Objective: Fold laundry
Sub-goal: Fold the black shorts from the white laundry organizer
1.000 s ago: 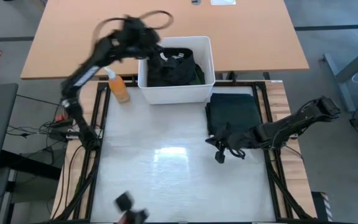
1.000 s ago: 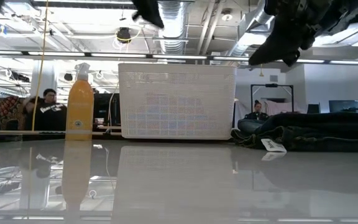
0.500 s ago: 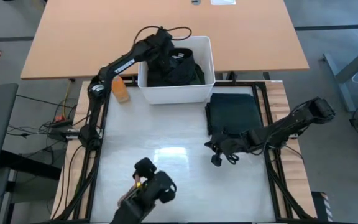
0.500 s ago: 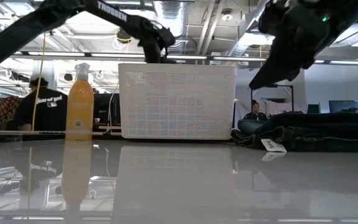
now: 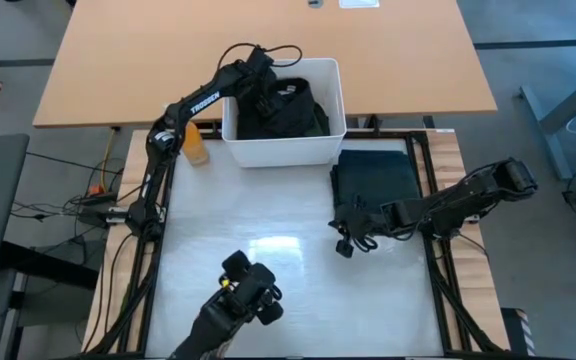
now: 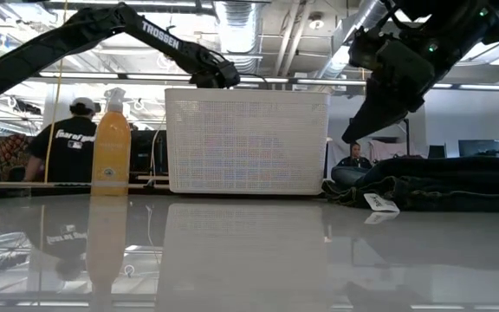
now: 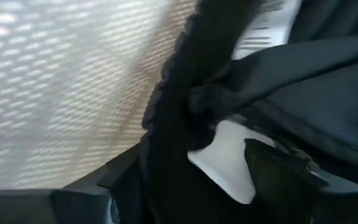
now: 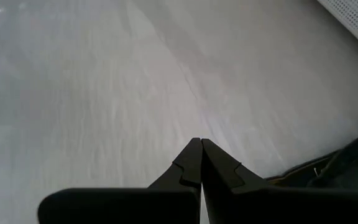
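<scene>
Laundry lies heaped in a white bin at the far edge of the white table in the high view, where the left claw reaches over the bin's rim into the dark cloth. A folded dark green garment rests flat just beside the bin, and the right claw hovers off that garment's near edge. An orange spray bottle stands on the bin's other side.

In the low view, the left arm arches down behind the bin wall, the folded garment sits low beside the bin, and people show in the room beyond.

The left wrist view is filled with black fabric against the bin's perforated wall; that claw is closing but has not yet closed on cloth.

The right wrist view shows the right claw's fingers pressed together, holding nothing, over bare table.

By these pictures, one piece looks folded and set aside, with several garments left in the bin.
</scene>
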`<state>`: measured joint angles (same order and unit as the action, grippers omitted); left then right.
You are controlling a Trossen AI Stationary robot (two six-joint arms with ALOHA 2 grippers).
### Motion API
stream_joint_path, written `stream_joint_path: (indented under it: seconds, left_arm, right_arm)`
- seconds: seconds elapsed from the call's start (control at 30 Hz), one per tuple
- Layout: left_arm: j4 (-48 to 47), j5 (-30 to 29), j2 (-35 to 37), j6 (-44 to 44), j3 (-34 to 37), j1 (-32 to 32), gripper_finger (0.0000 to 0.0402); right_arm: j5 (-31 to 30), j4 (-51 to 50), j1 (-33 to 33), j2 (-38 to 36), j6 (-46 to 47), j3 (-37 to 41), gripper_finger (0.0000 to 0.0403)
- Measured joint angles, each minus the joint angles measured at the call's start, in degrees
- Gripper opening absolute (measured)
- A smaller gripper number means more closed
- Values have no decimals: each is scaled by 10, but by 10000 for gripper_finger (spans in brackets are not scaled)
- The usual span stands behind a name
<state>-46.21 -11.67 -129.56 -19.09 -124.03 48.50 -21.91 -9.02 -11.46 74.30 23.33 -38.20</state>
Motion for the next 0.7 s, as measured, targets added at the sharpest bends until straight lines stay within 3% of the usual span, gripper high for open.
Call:
stream_joint_path:
  seconds: [0.13, 0.3, 0.47, 0.7]
  left_arm:
    - [-6, 35, 0, 2, 0, -5, 172]
    - [-12, 96, 6, 0, -1, -12, 22]
    - [-13, 123, 54, -1, -30, -27, 4]
    - [7, 254, 193, 3, -68, -64, 1]
  right_arm:
    - [0, 0, 0, 0, 0, 0, 27]
    - [0, 0, 0, 0, 0, 0, 27]
    - [0, -3, 0, 0, -8, 0, 27]
    - [0, -18, 0, -34, -42, 0, 27]
